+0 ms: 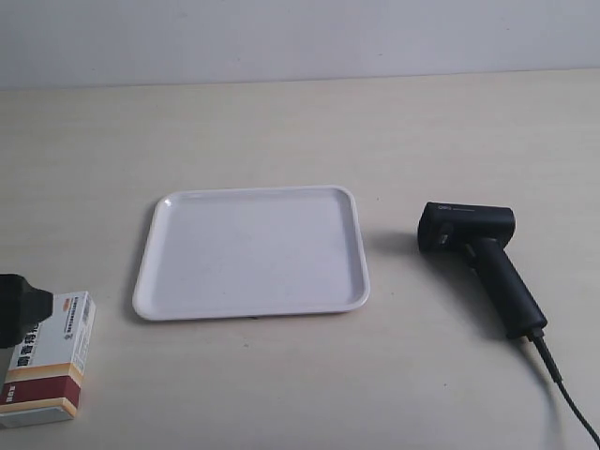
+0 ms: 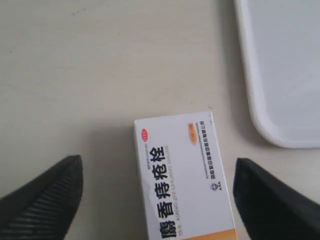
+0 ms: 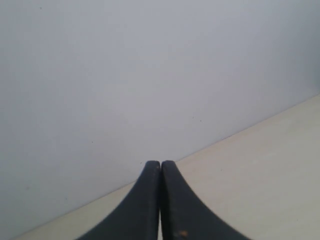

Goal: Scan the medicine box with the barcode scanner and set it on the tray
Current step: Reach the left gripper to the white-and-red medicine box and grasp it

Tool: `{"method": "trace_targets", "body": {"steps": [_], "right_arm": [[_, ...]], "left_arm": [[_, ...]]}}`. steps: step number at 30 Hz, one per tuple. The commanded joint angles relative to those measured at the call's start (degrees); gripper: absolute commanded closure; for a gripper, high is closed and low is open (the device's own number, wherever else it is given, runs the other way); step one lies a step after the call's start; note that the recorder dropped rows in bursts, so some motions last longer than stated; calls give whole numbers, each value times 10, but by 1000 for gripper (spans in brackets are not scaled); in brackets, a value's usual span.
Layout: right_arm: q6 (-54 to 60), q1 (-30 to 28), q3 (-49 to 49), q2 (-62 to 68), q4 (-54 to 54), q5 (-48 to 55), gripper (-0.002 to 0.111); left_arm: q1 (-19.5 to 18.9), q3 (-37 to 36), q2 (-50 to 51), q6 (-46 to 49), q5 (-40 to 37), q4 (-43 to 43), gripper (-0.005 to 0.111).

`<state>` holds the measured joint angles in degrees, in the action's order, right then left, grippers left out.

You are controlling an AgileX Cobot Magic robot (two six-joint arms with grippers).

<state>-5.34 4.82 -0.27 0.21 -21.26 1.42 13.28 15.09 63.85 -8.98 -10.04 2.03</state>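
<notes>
White medicine box (image 2: 182, 180) flat near worktop corner, left hand (image 2: 157, 200) spread astride for grasping; right hand (image 3: 160, 200) pressed together, idle.

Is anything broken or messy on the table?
No, nothing stands out. The medicine box lies flat between the open left claw, the tray has nothing on it, and the barcode scanner lies beside it.
</notes>
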Motion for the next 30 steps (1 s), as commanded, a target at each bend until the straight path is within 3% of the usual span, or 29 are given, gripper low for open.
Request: {"method": "trace_targets", "body": {"steps": [1, 3, 11, 13, 16, 18, 19, 22, 26, 29, 30], "right_arm": [[-2, 2, 3, -2, 1, -3, 108], [-2, 2, 3, -2, 1, -3, 108], [-2, 2, 3, -2, 1, -3, 108], [-2, 2, 3, -2, 1, -2, 108], [-2, 2, 3, -2, 1, -2, 108], [-2, 2, 3, -2, 1, -7, 108], [-2, 2, 3, -2, 1, -10, 108], [-2, 2, 3, -2, 1, -32, 108], [5, 2, -4, -2, 7, 2, 108], [47, 2, -39, 25, 7, 50, 108], [53, 2, -47, 44, -1, 57, 108]], "left_arm": [[45, 4, 23, 8, 14, 3, 22], [70, 4, 47, 24, 15, 3, 22], [73, 4, 168, 28, 62, 3, 22], [73, 4, 188, 29, 88, 3, 27], [73, 4, 192, 29, 95, 3, 65], [73, 4, 192, 27, 100, 3, 98], [73, 4, 192, 27, 104, 1, 106], [73, 28, 192, 26, 82, 2, 106], [75, 139, 192, 36, -25, 2, 107], [87, 243, 194, 117, -111, 20, 107], [91, 285, 195, 187, -145, 54, 107]]}}
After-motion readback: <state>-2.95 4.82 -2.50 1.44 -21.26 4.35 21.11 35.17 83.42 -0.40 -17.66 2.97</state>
